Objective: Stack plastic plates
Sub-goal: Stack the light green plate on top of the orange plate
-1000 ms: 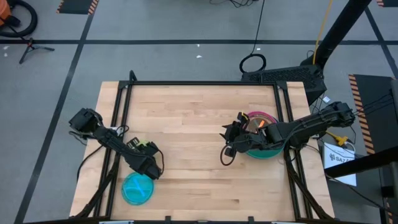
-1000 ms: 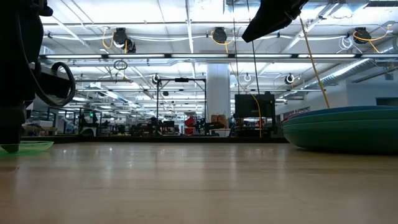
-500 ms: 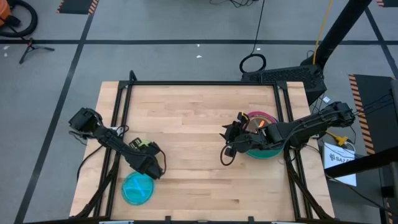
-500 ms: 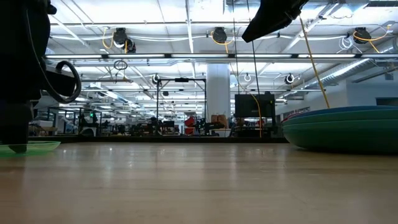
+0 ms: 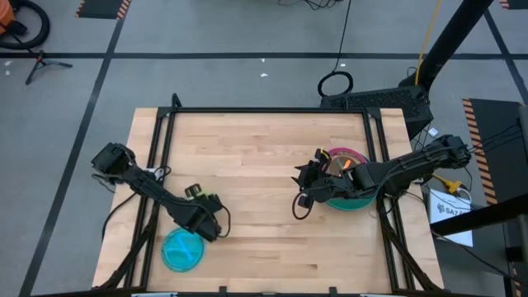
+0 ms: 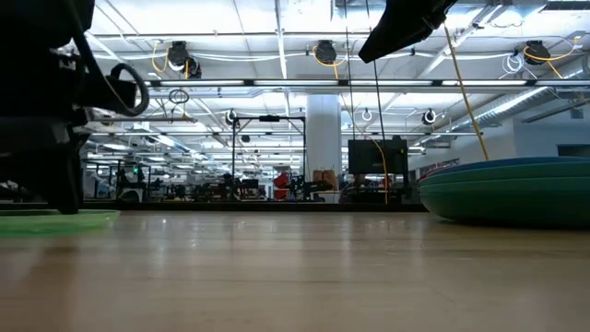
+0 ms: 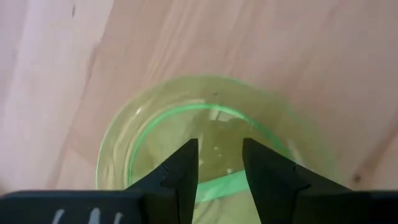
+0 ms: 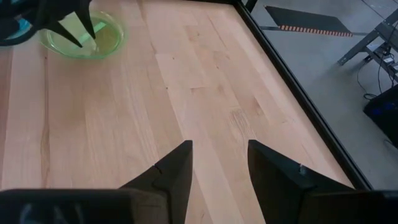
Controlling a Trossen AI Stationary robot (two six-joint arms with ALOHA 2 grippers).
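Note:
A small lime plate [image 7: 211, 124] lies flat on the wood at the near left. In the high view it is partly under my left gripper [image 5: 206, 208]. The gripper is open, and its fingertips [image 7: 189, 149] reach down into the plate's hollow. A cyan plate [image 5: 181, 250] lies beside it, nearer the front edge. At the right stands a stack with a large teal plate [image 5: 348, 205] at the bottom and pink [image 5: 342, 153] and orange [image 5: 348, 163] plates above. My right gripper [image 8: 217, 162] hangs open above the table, left of the stack. My left gripper has both open fingertips inside the lime plate's hollow [image 7: 217, 155], slanting down from the near left. Nothing is pinched: the plate's floor and a green ring [image 7: 217, 183] show in the gap. The plate lies flat on the table [image 6: 64, 221]. The exact touching spot is hidden.
Black frame rails [image 5: 264, 110] run along the table's far and side edges. Bare wood [image 5: 264, 181] lies between the two arms. In the low view the teal and dark green plates [image 6: 507, 189] fill the right side.
My left gripper has gone toward the table's right edge, risen a little and rolled at the wrist. Its finger gap has stayed the same. The lime plate has slid along the table with it, toward the right, staying flat.

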